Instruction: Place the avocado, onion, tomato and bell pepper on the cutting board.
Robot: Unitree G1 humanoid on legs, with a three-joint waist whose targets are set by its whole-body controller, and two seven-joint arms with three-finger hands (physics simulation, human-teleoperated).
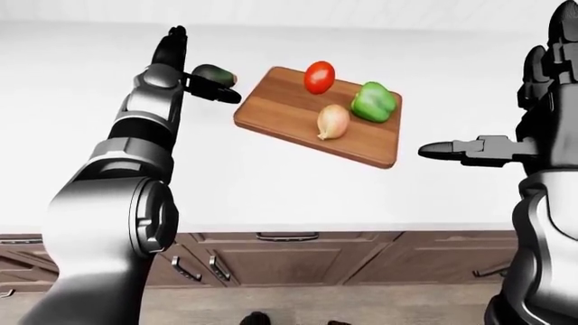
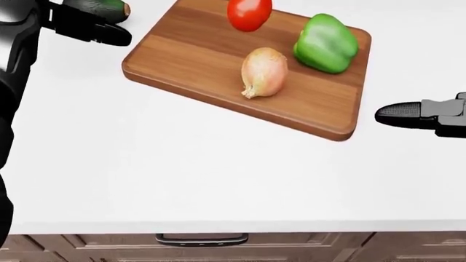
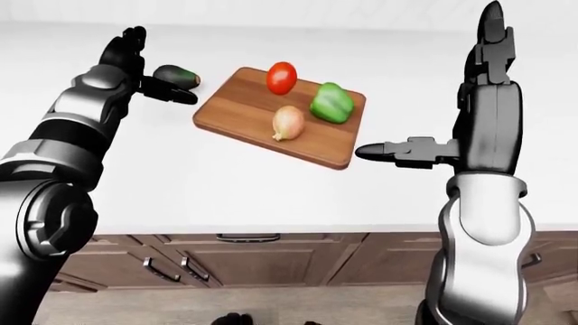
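White counter (image 2: 182,169) runs across all three views, wood-fronted drawers (image 1: 271,261) below its near edge. Cutting board (image 2: 182,60), brown wood, lies at an angle on the counter, toward the top of the head view. Three items sit on it: tomato (image 2: 249,14) at the board's upper edge, partly cut off by the top of the head view; onion (image 2: 264,71) near the board's middle, lying on its side with the root end pointing down-left; bell pepper (image 2: 325,43), green, to the right of the onion and just beside it, near the board's right end. Tomato, onion and pepper stand apart from one another, none touching as far as can be told. Avocado (image 1: 213,74), dark green, is off the board, on the counter just left of the board's left corner in the left-eye view. Left hand (image 1: 215,89) reaches in from the left, its dark thumb (image 2: 94,31) extended across the near side of the avocado; fingers look spread, not closed round the fruit, and contact between them and the avocado cannot be made out. Right hand (image 2: 422,115) hovers over bare counter to the right of the board, well apart from the pepper, thumb stretched out flat toward the left, holding nothing. Right forearm (image 3: 492,101) stands nearly upright below the hand in the right-eye view.
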